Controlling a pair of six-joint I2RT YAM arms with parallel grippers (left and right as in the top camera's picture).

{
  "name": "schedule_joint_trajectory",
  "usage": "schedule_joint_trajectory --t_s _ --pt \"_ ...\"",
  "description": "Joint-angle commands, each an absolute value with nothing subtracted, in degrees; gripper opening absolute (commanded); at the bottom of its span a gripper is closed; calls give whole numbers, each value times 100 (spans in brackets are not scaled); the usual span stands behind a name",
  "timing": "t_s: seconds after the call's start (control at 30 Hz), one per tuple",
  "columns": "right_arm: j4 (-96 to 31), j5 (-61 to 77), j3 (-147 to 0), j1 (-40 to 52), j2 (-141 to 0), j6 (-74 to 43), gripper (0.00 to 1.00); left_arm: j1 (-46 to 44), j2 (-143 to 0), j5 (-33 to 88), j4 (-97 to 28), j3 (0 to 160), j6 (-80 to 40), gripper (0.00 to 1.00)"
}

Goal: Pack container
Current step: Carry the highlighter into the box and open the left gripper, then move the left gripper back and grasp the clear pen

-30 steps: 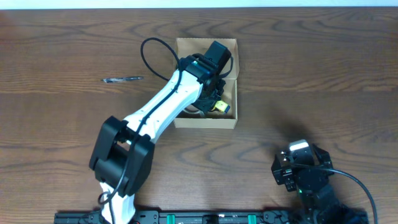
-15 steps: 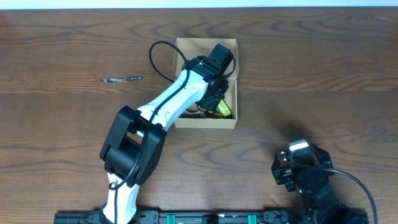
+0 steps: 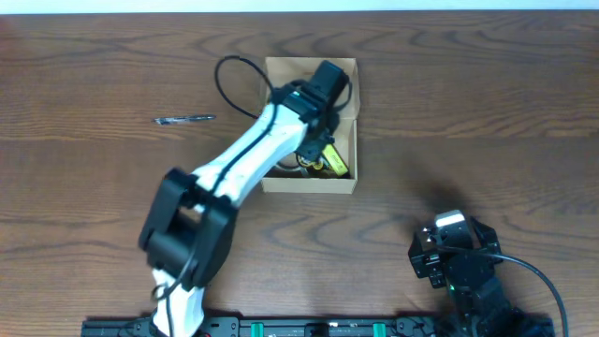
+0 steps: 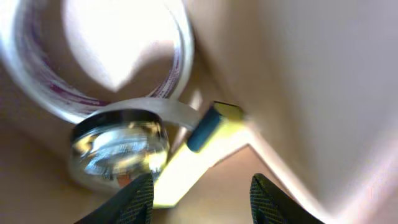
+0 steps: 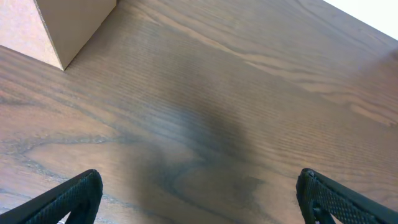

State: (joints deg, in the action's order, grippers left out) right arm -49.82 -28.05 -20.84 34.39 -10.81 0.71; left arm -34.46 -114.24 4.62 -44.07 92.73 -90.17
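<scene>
1. Jaws of the left gripper (image 4: pixel 202 200) stand apart, and nothing is pinched between them.
2. The right gripper (image 5: pixel 199 199) has its jaws spread very wide over bare wood, and they hold nothing.
3. The container (image 3: pixel 309 184) sits on the brown table (image 3: pixel 487 103) with its top open.
4. The left arm (image 3: pixel 248 154) reaches across the table and goes down into the container, so its gripper is inside the box.
5. A yellow marker (image 4: pixel 217 132) with a blue band lies inside the container, near the front right corner.
6. A clear tape roll (image 4: pixel 177 74) with purple marks on it is also inside the container, just beside the marker.
7. A shiny round thing (image 4: pixel 118 146) lies against the tape roll. It is too blurry to tell what it is.
8. One end of the marker comes close to one of the left gripper's fingers (image 4: pixel 134 199). I cannot tell if they touch.
9. A thin dark pen (image 3: pixel 184 119) lies on the table to the left of the container, well apart from it.
10. The right gripper is to the right of the container and closer to the robot, well apart from it.
11. In the right wrist view, only one corner of the container shows, at the top left.
12. A black cable (image 3: pixel 225 80) makes a loop by the container's left side.
</scene>
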Motion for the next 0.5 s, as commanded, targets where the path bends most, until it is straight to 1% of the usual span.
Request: schedule_joint_trajectory --t_s 0.0,0.07,0.1,0.13,0.3,0.4,0.47 --pt "-4974 -2862 -2071 3404 -1044 134 99 -3232 -10567 -355 -4698 9456 -9000 52" --pt "-4974 -2862 -2071 3404 -1044 134 99 -3009 -10206 -703 -4998 9456 -9000 54" --pt "-4974 -2862 -2071 3404 -1044 134 99 -2893 -10073 -825 -5111 9459 -9000 57" --pt "-4974 -2862 -2071 3404 -1044 134 99 -2746 -9937 -954 -5225 9459 -9000 63" --pt "-4974 -2862 -2071 3404 -1044 137 99 -1898 -9708 -1376 -5575 9459 -8989 69" --pt "-4974 -2862 -2071 3404 -1044 134 99 -1210 -9894 -1243 -5640 9456 -8978 79" --pt "-4974 -2862 -2071 3404 -1046 137 99 -764 -10112 -1024 -5636 9459 -8980 91"
